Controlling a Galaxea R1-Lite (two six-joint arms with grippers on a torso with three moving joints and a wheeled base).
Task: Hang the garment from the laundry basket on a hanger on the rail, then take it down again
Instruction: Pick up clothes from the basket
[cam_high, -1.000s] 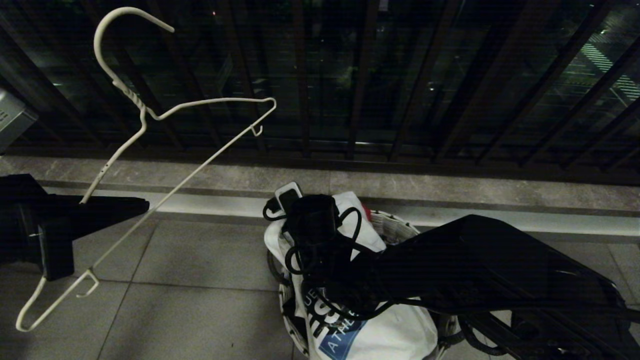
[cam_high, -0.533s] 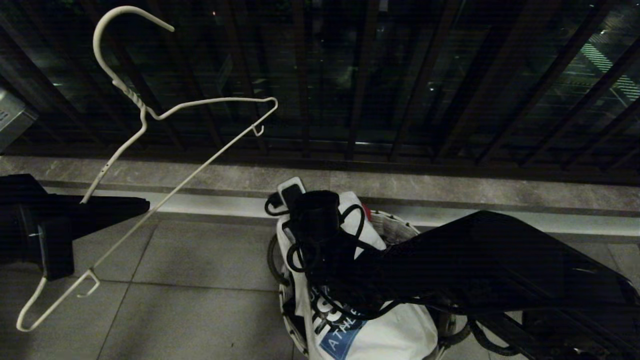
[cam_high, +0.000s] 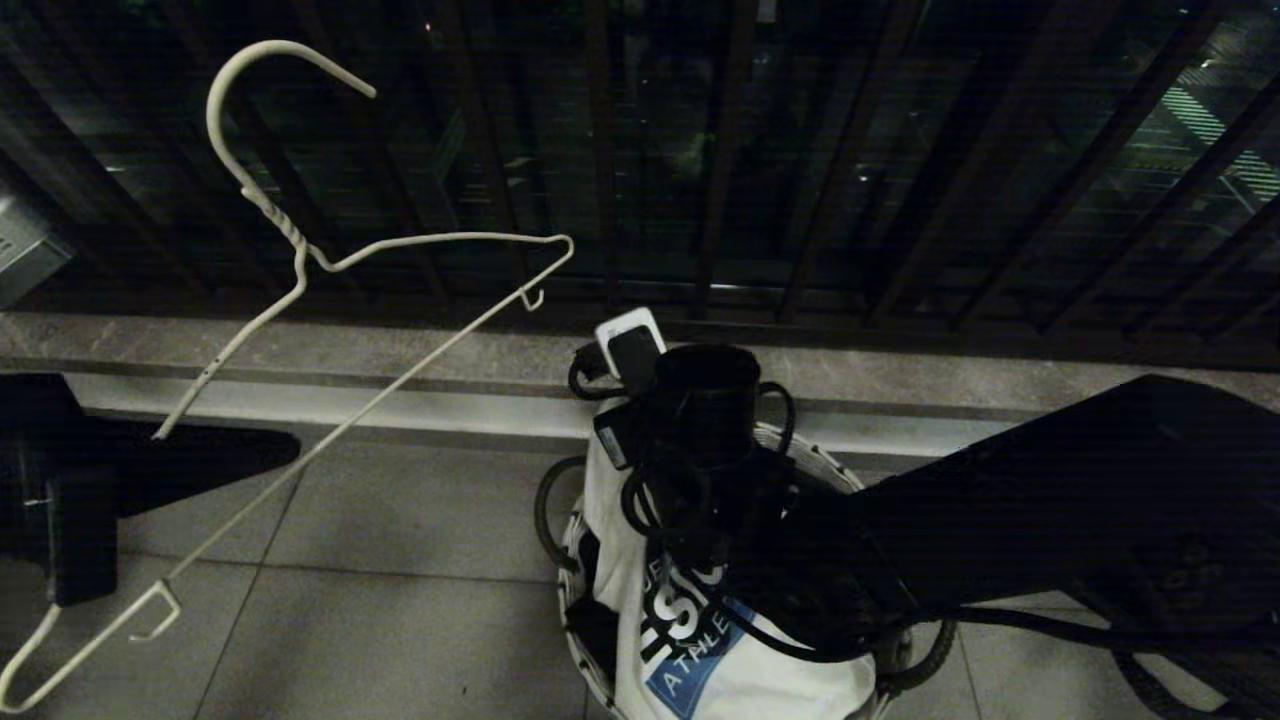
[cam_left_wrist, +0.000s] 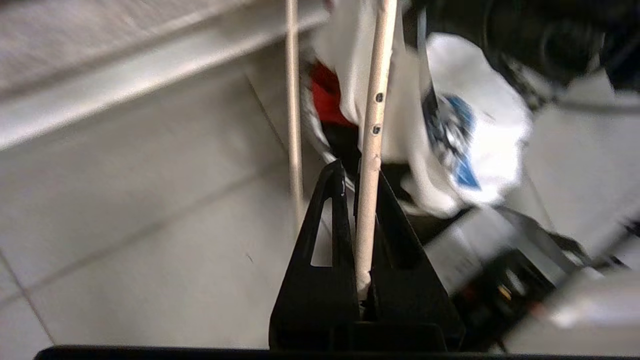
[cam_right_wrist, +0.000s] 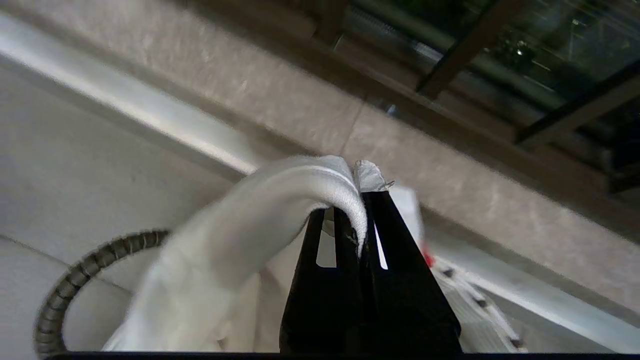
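Garment (cam_high: 700, 640): white printed T-shirt, light, limp, likely prone to bunching, trailing up from the laundry basket (cam_high: 800, 445) on the floor, best taken by its thick hem fold, where the right tool (cam_right_wrist: 361, 192) is clamped; left tool (cam_left_wrist: 357, 175) pinches the stiff wire hanger (cam_high: 300, 250) by one arm.

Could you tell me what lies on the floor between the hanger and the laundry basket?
Only bare floor tiles separate the hanger from the laundry basket, as the head view shows.
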